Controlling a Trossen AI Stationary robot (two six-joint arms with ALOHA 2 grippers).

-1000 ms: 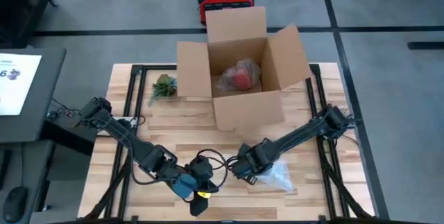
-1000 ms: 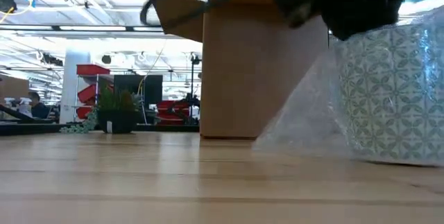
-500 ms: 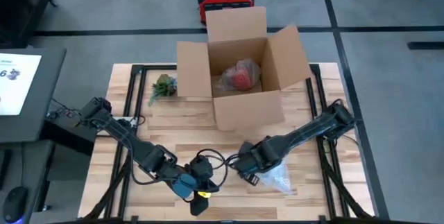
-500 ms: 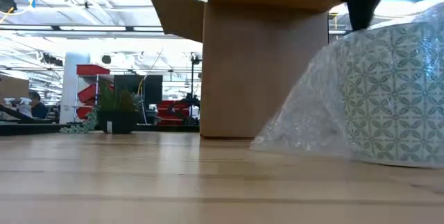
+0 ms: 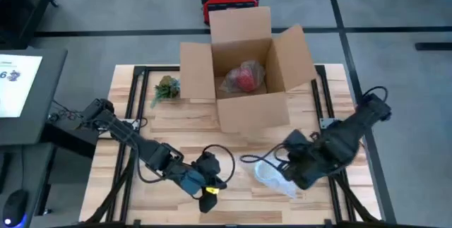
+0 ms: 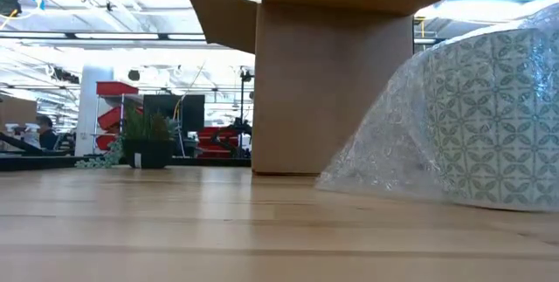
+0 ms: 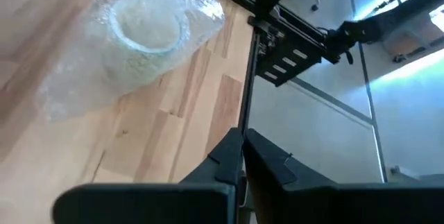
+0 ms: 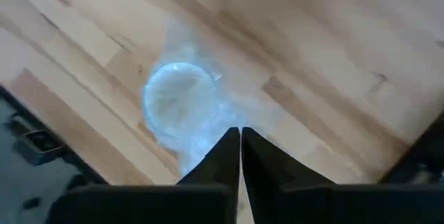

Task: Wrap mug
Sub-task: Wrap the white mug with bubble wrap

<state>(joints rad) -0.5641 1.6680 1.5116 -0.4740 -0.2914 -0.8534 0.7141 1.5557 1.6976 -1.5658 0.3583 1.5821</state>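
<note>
From above, you see the mug (image 5: 274,176) under bubble wrap (image 5: 265,168) near the bench's (image 5: 176,126) front edge, toward its right corner, in front of the open cardboard box (image 5: 244,76). Only the low view gives you its green patterned side (image 6: 489,125) through the wrap, standing upright. The wrist and overhead views look down into its round mouth (image 8: 171,99). Your right claw (image 8: 240,137) hangs above the mug, fingers pressed together and holding nothing. Your left claw (image 7: 242,148) sits at the front edge near the middle, also closed and empty. The overhead view alone shows a red wrapped item (image 5: 244,78) inside the box; it and the low view both show a small plant (image 5: 165,87) by the box's left flap.
</note>
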